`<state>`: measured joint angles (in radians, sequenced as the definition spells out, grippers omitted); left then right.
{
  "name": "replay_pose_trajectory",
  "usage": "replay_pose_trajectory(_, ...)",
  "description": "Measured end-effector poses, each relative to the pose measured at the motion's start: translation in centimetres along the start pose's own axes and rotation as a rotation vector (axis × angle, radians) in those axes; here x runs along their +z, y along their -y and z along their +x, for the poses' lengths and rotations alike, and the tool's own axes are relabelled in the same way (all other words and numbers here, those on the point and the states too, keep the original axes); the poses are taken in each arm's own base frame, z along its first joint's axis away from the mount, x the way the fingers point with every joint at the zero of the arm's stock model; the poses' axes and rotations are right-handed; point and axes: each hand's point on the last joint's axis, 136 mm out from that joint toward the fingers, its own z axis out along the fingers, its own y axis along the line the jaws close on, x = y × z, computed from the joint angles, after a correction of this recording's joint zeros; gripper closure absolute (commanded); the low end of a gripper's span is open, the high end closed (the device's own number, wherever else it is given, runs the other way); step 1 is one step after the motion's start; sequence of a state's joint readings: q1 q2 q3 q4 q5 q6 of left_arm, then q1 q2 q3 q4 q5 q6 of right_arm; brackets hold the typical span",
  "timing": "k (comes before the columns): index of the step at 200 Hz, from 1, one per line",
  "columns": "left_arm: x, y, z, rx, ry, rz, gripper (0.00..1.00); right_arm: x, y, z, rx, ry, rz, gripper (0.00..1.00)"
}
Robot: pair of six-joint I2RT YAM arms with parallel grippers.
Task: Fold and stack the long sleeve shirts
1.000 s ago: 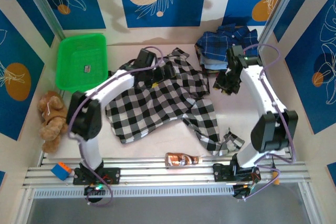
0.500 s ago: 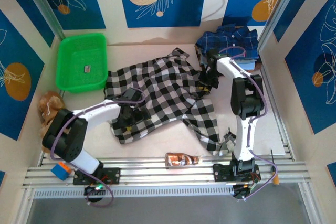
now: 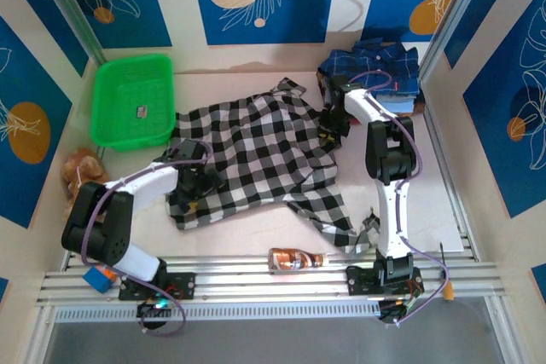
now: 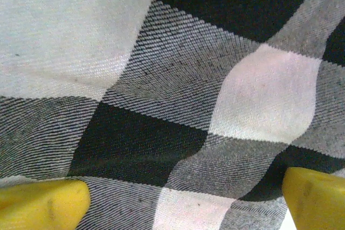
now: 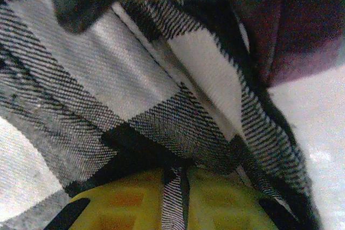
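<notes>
At the far-right edge of the checked shirt [image 3: 256, 155] the right gripper [image 3: 331, 127] has just pinched cloth, while the left gripper [image 3: 194, 180], newly over its near-left hem, gapes wide, likely readying a spread.

Likely a robot lab: aluminium rail [image 3: 239, 283], printed backdrop panels [image 3: 290, 6].

- Your left arm [image 3: 136, 187] sits folded low, with its elbow out at 10 o'clock from the base and its forearm aimed toward 2 o'clock.
- Your left gripper [image 3: 200, 183] faces down, and its yellow fingertips [image 4: 43, 203] are spread wide.
- Your right arm [image 3: 388, 176] stretches toward 12 o'clock, and its wrist hooks back toward 7 o'clock.
- Your right gripper [image 3: 331, 125] has its pads [image 5: 215, 206] nearly together, pinching a fold of the checked shirt [image 5: 108, 79].
</notes>
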<state>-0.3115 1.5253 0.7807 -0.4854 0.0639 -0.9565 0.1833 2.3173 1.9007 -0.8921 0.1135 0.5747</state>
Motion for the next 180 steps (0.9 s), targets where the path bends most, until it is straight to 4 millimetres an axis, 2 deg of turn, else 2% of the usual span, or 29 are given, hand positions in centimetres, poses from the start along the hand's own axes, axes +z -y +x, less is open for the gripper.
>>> replay_pose_trajectory(38, -0.2, 0.1, -1.9, 0.047, 0.041, -0.038, 0.0, 0.3, -0.6, -1.9, 0.009, 0.034, 0.0, 0.79)
replay_pose_trajectory(74, -0.7, 1.1, -2.8, 0.076, 0.057, -0.019, 0.0, 0.0, -1.6, -2.1, -0.016, 0.037, -0.061, 0.63)
replay_pose_trajectory(95, -2.2, 2.3, -2.8, 0.073, 0.07, 0.05, 0.0, -1.1, -2.1, -1.3, -0.054, 0.037, -0.11, 0.54)
replay_pose_trajectory(113, -5.4, 3.9, -3.1, 0.06, 0.116, 0.151, 0.0, -3.9, -2.5, -0.1, -0.089, 0.049, -0.155, 0.5)
replay_pose_trajectory(141, -11.6, 5.5, -3.2, 0.054, 0.209, 0.293, 0.0, -11.0, -3.2, 2.2, -0.145, 0.116, -0.242, 0.45)
replay_pose_trajectory(151, -13.6, 5.3, -2.8, 0.054, 0.23, 0.313, 0.0, -13.5, -3.1, 3.7, -0.16, 0.137, -0.268, 0.44)
replay_pose_trajectory(161, -14.9, 4.6, -2.3, 0.05, 0.234, 0.315, 0.0, -15.2, -2.6, 5.3, -0.174, 0.142, -0.285, 0.43)
replay_pose_trajectory(171, -15.7, 3.4, -1.5, 0.038, 0.228, 0.302, 0.0, -16.1, -1.9, 7.3, -0.177, 0.126, -0.294, 0.42)
replay_pose_trajectory(180, -16.1, 2.1, -0.8, 0.022, 0.213, 0.278, 0.0, -16.0, -1.1, 9.0, -0.175, 0.098, -0.294, 0.42)
